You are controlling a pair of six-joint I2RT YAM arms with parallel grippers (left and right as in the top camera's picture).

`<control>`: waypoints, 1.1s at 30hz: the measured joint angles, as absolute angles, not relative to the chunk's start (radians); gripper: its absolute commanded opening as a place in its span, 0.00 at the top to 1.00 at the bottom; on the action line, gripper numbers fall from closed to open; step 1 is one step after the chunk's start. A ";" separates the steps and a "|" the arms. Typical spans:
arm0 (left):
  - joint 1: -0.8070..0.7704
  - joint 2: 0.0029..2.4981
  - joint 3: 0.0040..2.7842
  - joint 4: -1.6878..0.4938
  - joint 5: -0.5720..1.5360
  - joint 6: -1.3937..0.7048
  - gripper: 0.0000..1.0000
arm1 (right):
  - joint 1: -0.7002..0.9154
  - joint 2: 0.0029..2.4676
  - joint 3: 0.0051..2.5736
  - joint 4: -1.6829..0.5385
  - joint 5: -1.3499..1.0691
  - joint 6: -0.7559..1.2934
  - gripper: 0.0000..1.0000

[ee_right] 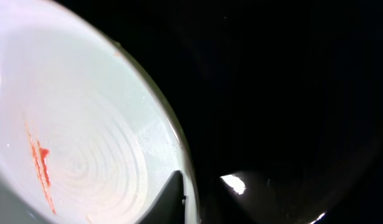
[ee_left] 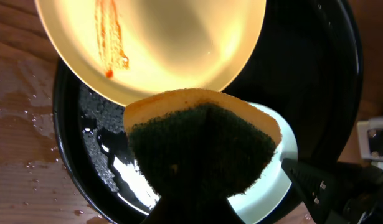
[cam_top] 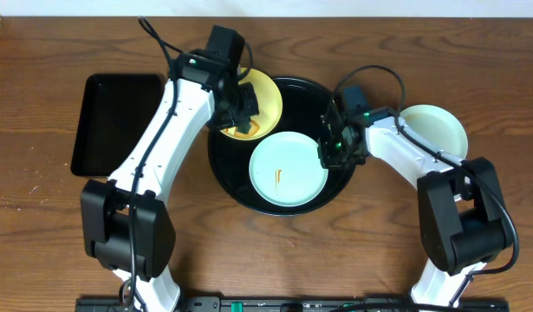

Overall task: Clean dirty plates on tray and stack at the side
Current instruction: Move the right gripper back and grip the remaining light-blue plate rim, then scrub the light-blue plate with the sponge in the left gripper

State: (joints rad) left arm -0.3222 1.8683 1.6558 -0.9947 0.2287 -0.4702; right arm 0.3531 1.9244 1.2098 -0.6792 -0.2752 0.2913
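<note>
The round black tray (cam_top: 227, 173) holds a pale yellow plate (cam_top: 268, 94) with an orange smear at its lower left, and a mint-blue plate (cam_top: 288, 169) with a small orange smear in its middle. My left gripper (cam_top: 240, 117) is shut on a yellow-and-green sponge (ee_left: 203, 149), held over the yellow plate's (ee_left: 154, 43) near edge. My right gripper (cam_top: 331, 149) is slightly open around the right rim of the mint-blue plate (ee_right: 73, 124), one finger on top (ee_right: 194, 186). A second mint-blue plate (cam_top: 432, 130) lies on the table to the right.
A rectangular black tray (cam_top: 114, 121) lies at the left. Water drops wet the wood (ee_left: 17, 118) beside the round tray (ee_left: 316, 81), and water pools inside it. My right arm crosses the tray's right rim.
</note>
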 measured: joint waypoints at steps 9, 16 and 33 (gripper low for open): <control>-0.366 1.868 1.633 -0.996 0.229 -0.470 0.93 | 0.352 1.948 1.209 -0.627 -0.302 0.319 0.95; -0.404 1.868 1.557 -0.996 0.229 -0.474 0.92 | 0.346 1.963 1.210 -0.623 -0.348 0.322 0.99; -0.536 1.868 1.355 -0.768 0.213 -0.529 0.92 | 0.345 1.964 1.210 -0.623 -0.355 0.322 0.99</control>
